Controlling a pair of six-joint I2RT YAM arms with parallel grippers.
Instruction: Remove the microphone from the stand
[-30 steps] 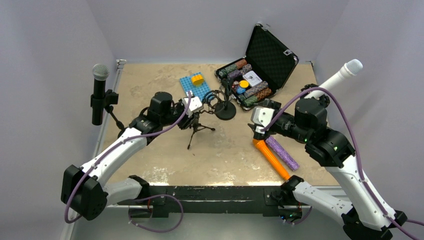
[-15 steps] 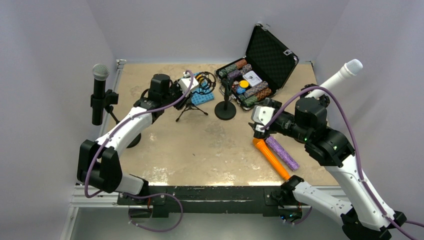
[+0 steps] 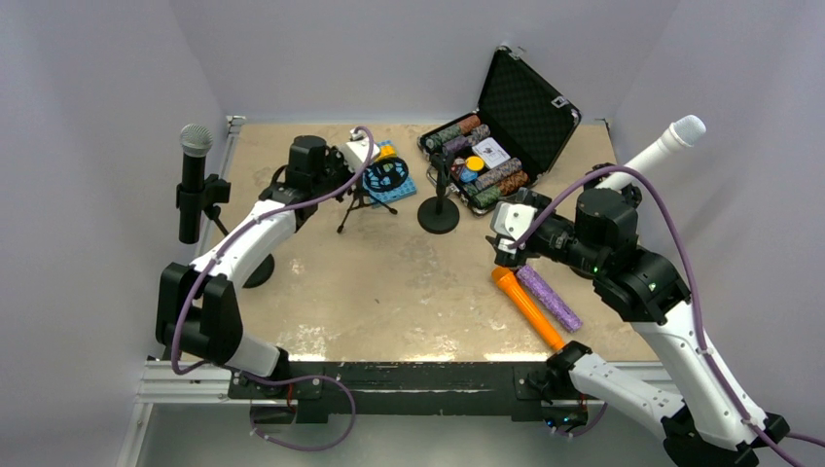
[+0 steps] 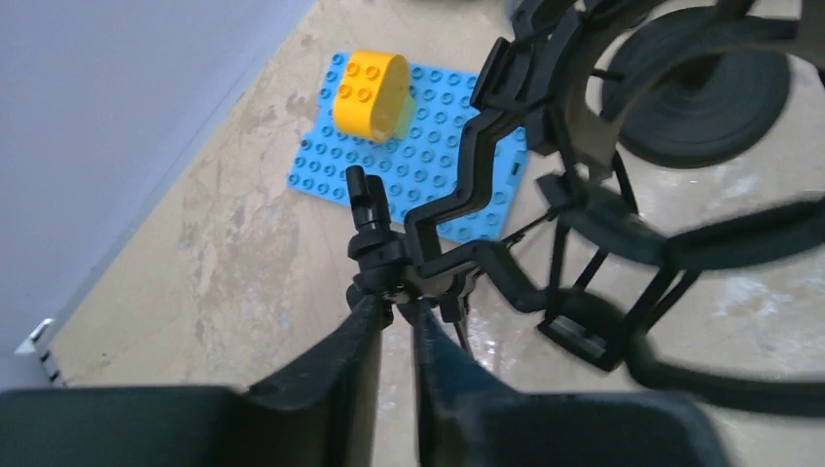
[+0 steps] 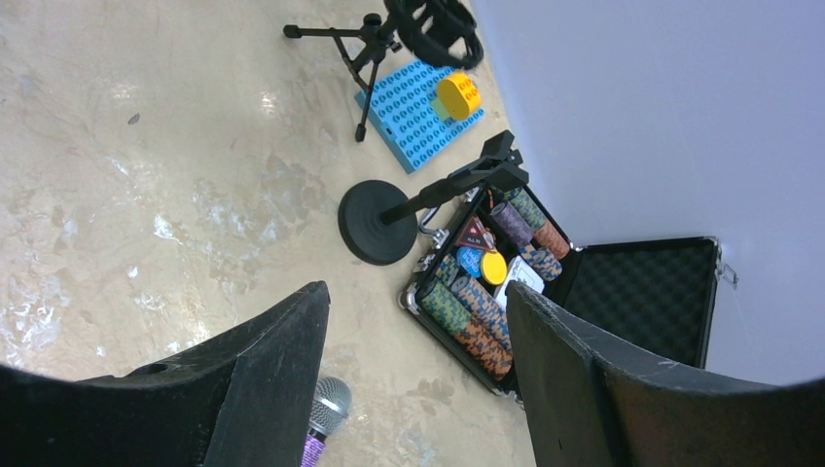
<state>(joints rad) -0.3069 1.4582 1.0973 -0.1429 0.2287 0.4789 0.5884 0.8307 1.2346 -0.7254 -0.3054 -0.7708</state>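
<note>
Left claw [image 4: 394, 321] clamped on the stand [image 4: 428, 258] near the counter's [image 3: 418, 282] far edge, right claw [image 5: 413, 326] apart over the mic [image 3: 550, 297] lying free toward the right edge: we reckon it's out, so just set down and release.

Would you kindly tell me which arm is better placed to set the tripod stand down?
Left, probably. The left gripper is shut on the tripod stand beside the blue plate, while the right gripper hangs open well away, near the purple microphone.
</note>
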